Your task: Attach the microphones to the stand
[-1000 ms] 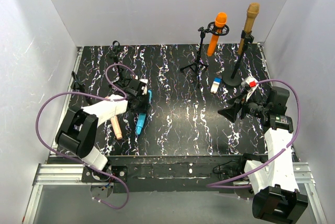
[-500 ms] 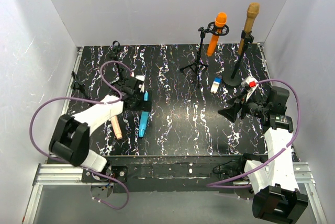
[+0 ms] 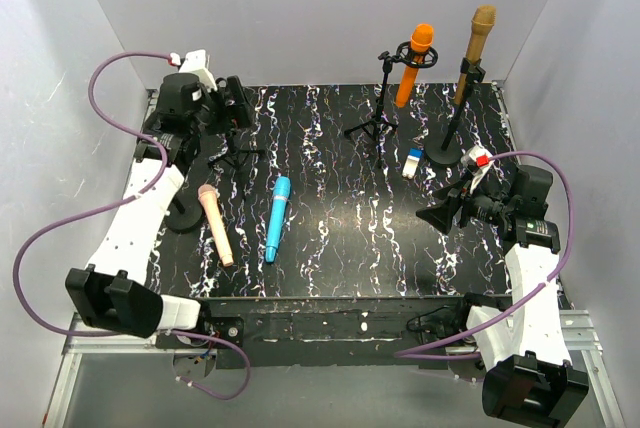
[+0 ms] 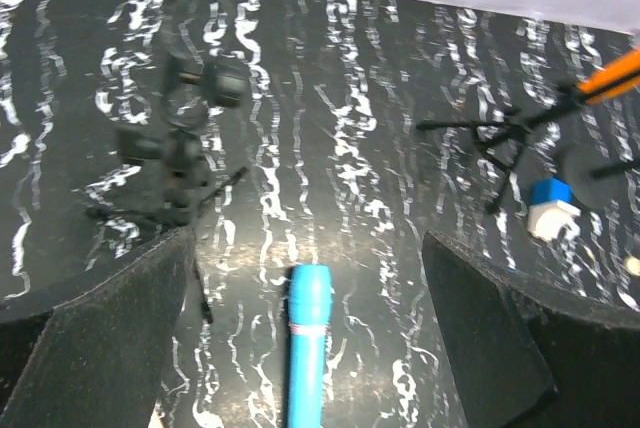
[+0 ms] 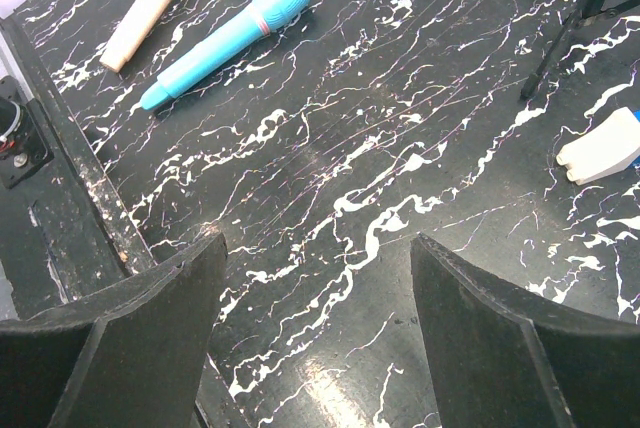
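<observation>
Below and ahead of the left pincer [image 4: 308,240], jaws wide and empty, the light blue microphone [image 4: 308,348] lies flat; moving away from it to the empty tripod stand looks the current step.

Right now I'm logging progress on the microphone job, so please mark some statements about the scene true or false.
1. The orange microphone sits in the tripod stand. True.
2. The light blue microphone is clipped into a holder. False: it lies flat on the table.
3. The left pincer grips the pink microphone. False: it is open and empty, and that microphone lies on the table.
4. The gold microphone is mounted on the round-base stand. True.
5. The right pincer is open and holds nothing. True.
</observation>
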### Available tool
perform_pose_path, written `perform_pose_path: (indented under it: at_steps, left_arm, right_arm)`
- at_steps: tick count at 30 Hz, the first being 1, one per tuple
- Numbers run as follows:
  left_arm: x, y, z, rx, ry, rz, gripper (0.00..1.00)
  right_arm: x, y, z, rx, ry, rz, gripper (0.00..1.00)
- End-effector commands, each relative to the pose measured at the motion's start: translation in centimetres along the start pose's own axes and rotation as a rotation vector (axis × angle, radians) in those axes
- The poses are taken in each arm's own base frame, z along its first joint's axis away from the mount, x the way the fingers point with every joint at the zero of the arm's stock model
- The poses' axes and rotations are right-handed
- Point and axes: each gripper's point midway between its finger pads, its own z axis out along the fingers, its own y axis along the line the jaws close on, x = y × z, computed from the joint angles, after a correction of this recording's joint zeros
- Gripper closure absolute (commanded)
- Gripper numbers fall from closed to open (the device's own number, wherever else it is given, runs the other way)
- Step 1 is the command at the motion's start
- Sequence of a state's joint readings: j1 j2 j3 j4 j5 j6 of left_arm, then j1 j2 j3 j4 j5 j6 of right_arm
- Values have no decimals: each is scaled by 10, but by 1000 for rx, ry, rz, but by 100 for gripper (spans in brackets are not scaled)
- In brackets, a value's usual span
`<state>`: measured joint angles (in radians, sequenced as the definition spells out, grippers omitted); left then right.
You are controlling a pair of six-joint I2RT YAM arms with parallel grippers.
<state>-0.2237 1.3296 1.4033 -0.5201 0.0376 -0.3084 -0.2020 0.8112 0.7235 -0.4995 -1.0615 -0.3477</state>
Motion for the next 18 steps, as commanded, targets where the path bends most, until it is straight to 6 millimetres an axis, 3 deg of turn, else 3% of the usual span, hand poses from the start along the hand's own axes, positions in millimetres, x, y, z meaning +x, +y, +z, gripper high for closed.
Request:
perform_pose_path:
  at_steps: [1, 7, 11, 15, 18]
  left_arm:
    - [6, 35, 7, -144, 39, 2, 3]
    - [20, 65, 28, -247, 30, 37, 7]
    - [31, 68, 48, -209, -4, 79, 8]
    - [54, 79, 66, -184, -37, 102, 9]
    - [56, 82, 73, -158, -110, 111, 9]
  right_arm:
    - [-13, 4, -3, -8, -23, -49, 19]
    - [-13, 3, -3, -10, -22, -44, 19]
    - [-13, 3, -3, -10, -22, -47, 19]
    - [-13, 3, -2, -9, -21, -45, 19]
    - [-12, 2, -2, -9, -20, -42, 18]
